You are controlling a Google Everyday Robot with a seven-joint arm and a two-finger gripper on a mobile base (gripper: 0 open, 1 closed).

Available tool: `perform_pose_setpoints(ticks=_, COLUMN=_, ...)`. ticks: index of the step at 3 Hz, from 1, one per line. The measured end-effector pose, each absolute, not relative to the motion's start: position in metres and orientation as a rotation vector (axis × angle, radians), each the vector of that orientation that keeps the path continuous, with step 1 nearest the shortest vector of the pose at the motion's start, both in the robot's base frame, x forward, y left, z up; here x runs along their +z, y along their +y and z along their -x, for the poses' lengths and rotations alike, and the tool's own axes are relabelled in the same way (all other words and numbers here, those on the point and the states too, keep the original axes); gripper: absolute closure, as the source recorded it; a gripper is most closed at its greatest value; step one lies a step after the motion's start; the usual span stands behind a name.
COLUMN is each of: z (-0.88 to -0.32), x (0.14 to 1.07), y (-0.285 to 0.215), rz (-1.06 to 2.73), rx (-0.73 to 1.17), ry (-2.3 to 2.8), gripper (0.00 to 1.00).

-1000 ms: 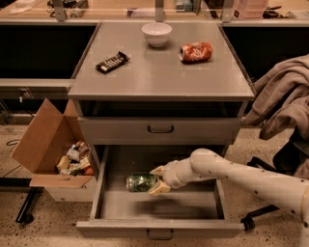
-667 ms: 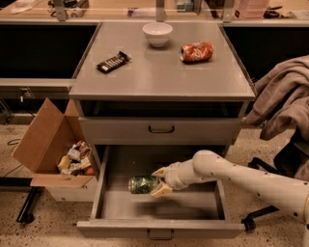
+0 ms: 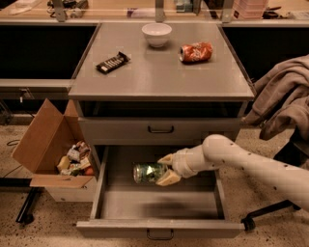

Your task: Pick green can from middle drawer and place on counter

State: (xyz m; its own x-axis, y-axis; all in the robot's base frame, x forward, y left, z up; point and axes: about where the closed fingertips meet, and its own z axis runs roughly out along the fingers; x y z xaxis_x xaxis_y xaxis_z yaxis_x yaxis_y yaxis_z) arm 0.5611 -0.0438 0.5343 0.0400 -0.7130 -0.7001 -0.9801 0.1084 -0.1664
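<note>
1. Nearest to us is the front of the middle drawer, pulled well out. Its small dark handle sits at the bottom edge and most of its grey floor is bare.
2. Over that floor, the gripper reaches in from the right at the end of the pale arm. Its two fingers are pinched on the green can, one above and one below the can's right end.
3. The green can lies on its side, inside the drawer's outline and towards the back. A dark shadow falls on the floor in front of it, so we judge it is lifted clear of the floor rather than resting there.
4. As we read it, the grasp is made and the lift out of the drawer is under way. Raising the can past the upper drawer and setting it on the counter are not yet done.
5. To the left, beside the cabinet, an open cardboard box holds a heap of wrappers. To the right, a grey-brown cloth hangs over something we cannot make out.
6. Further back, the counter carries a dark snack bar, a white bowl and an orange-red can on its side. There is bare grey surface towards the front edge.
7. Beyond the counter runs a tan wooden surface.
8. We can read no writing. The green can shows only pale patches, and the markings on the snack bar and the orange-red can are too small to make out.
</note>
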Motion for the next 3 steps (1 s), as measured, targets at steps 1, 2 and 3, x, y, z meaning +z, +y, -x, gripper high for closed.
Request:
perform_pose_setpoints(ticks=1, z=-0.558, x=0.604, y=-0.062, rz=1.670, rx=0.464, ry=1.684, gripper=1.00)
perform_pose_setpoints(ticks=2, z=-0.554, x=0.685, y=-0.081, rz=1.691, rx=0.369, ry=1.640, gripper=1.00)
perform_pose_setpoints(ticks=3, z=-0.554, x=0.685, y=-0.081, rz=1.691, rx=0.369, ry=1.640, gripper=1.00)
